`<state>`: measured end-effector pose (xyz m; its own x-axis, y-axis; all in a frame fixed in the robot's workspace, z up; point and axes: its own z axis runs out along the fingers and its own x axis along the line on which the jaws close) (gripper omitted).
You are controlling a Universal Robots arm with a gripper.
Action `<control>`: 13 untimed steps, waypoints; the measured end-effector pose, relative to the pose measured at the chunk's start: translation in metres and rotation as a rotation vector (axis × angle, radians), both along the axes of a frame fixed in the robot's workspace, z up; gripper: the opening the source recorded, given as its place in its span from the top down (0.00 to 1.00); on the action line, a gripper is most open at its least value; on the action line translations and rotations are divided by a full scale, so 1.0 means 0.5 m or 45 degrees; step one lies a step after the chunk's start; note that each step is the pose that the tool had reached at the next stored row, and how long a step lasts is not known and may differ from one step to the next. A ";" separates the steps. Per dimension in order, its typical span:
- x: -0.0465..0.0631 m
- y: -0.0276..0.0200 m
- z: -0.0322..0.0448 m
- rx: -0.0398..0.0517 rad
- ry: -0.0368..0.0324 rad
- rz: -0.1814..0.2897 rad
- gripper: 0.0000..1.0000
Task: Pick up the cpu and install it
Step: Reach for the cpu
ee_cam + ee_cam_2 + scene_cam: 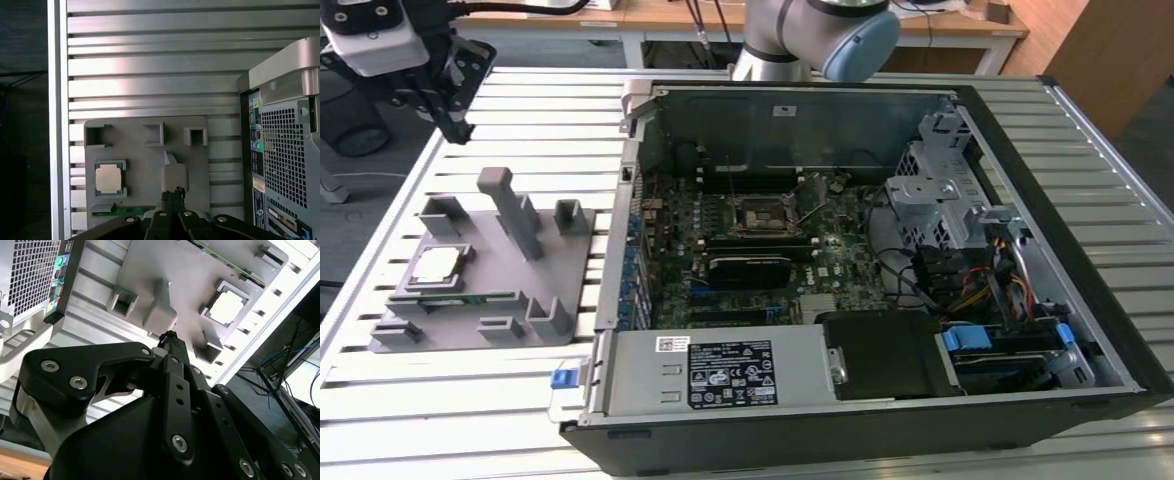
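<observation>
The cpu (438,265) is a small square chip with a shiny silver top, lying flat in a recess of the grey holder (520,300) on the slatted table, at the exterior view's left. Both wrist views show the cpu (109,179) (227,306) in that recess. My gripper (458,130) hangs high over the table's far corner on that same side, well above and behind the holder. Its black fingers meet at the tips with nothing between them, as seen at the gripper (173,191) (169,336). The motherboard's black socket (761,213) lies inside the open computer case (1027,130).
A thin green memory stick (454,300) rests in the holder beside the cpu. A tall grey post (507,210) rises from the holder. The case wall (620,250) stands right next to the holder. The arm's base (787,40) is behind the case.
</observation>
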<state>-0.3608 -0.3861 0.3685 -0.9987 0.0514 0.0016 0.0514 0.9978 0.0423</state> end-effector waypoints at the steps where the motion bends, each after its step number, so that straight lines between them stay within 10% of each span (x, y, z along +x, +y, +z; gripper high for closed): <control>1: -0.005 0.0000 0.000 0.000 0.0000 0.000 0.89; 13: -0.064 -0.0001 -0.009 -0.001 0.0000 0.002 0.89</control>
<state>-0.3926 -0.3862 0.3639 -0.9987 0.0502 0.0015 0.0503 0.9979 0.0417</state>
